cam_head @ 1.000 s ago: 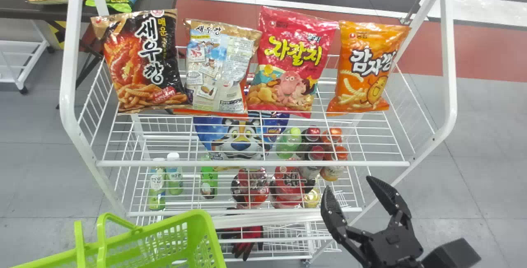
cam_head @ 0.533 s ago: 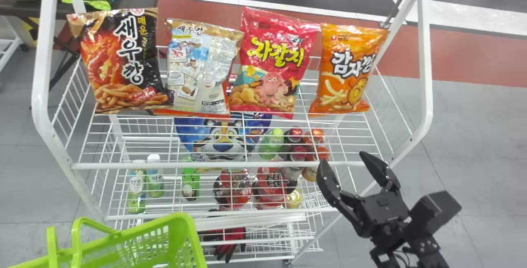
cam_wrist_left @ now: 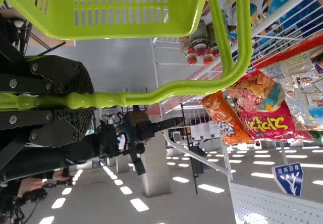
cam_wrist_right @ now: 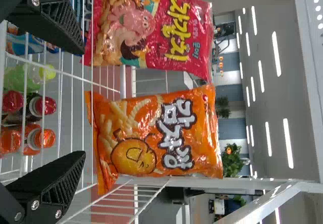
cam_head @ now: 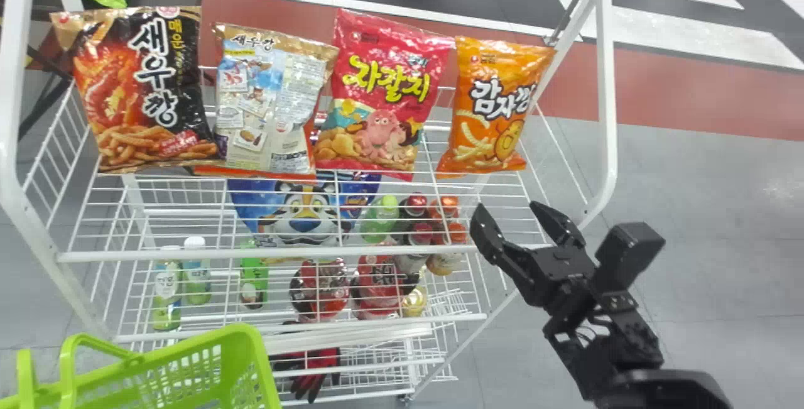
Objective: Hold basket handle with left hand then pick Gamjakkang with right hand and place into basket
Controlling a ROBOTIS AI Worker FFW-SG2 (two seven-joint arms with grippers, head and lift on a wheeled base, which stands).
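In the head view my right gripper [cam_head: 512, 223] is open at the front right of the shelf's top level, below and apart from the orange Gamjakkang bag [cam_head: 496, 107]. The bag stands upright at the right end of the row. In the right wrist view the Gamjakkang bag [cam_wrist_right: 151, 138] lies beyond my right gripper [cam_wrist_right: 75, 103], level with the space between its fingers. The green basket [cam_head: 232, 359] is at the head view's lower left. In the left wrist view my left gripper [cam_wrist_left: 75, 100] is shut on the basket handle [cam_wrist_left: 192, 87], with the basket [cam_wrist_left: 121, 12] hanging from it.
Left of the orange bag stand a red-pink bag [cam_head: 383, 95], a bag showing its back [cam_head: 270, 101] and a black bag [cam_head: 141, 88]. The white wire rack's front rail [cam_head: 251, 253] and right post [cam_head: 608, 95] are near my right arm. Bottles [cam_head: 166, 289] stand on a lower shelf.
The right gripper has moved up and forward toward the shelf, closer to the orange bag, still open. The rack and its bags have shifted left in the head view.
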